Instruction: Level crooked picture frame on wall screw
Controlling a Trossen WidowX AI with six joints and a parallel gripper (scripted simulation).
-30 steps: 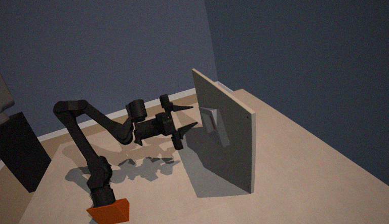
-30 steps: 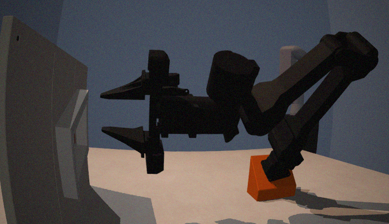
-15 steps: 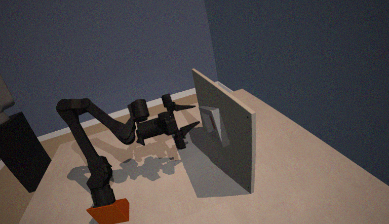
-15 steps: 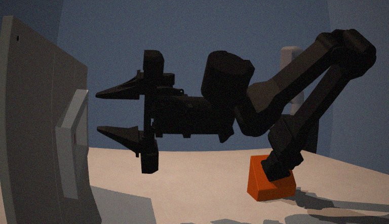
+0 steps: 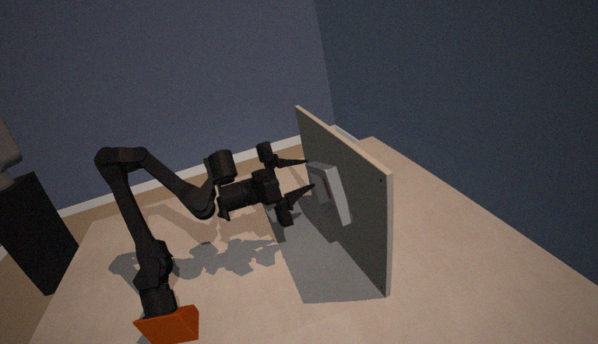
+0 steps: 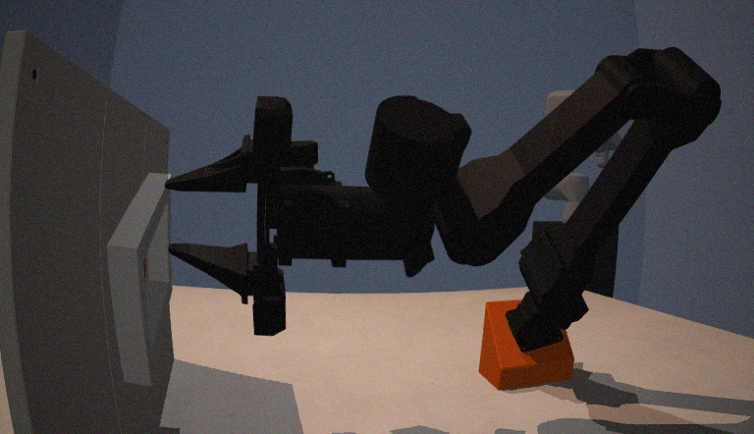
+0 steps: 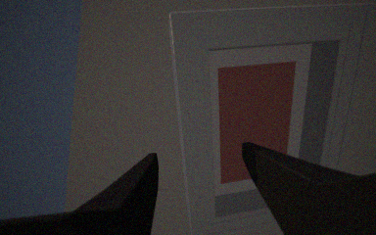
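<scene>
We see the pale grey rectangular picture frame (image 5: 329, 191) with its red centre panel hanging on the face of the upright grey wall board (image 5: 353, 216), which stands on the beige surface (image 5: 441, 256). In the top view the frame sits in the upper half of the board, toward the board's far end, and its edges are not parallel with the board's edges; it hangs tilted.

Our black arm rises from its orange wedge-shaped base (image 5: 170, 324), folds at the elbow and reaches level toward the board. The black two-fingered tool (image 5: 310, 173) is spread, with nothing between its fingers. In the exterior view the tool (image 6: 168, 215) points straight at the frame (image 6: 133, 273), one pointed finger above the other, and the upper fingertip lies at the frame's top corner; we cannot tell whether it touches. The lower fingertip sits just in front of the frame's face.

In the wrist view the two dark fingers rise from the bottom edge, and the frame (image 7: 196, 98) fills the right side, its red panel (image 7: 255, 117) partly behind the right finger.
</scene>
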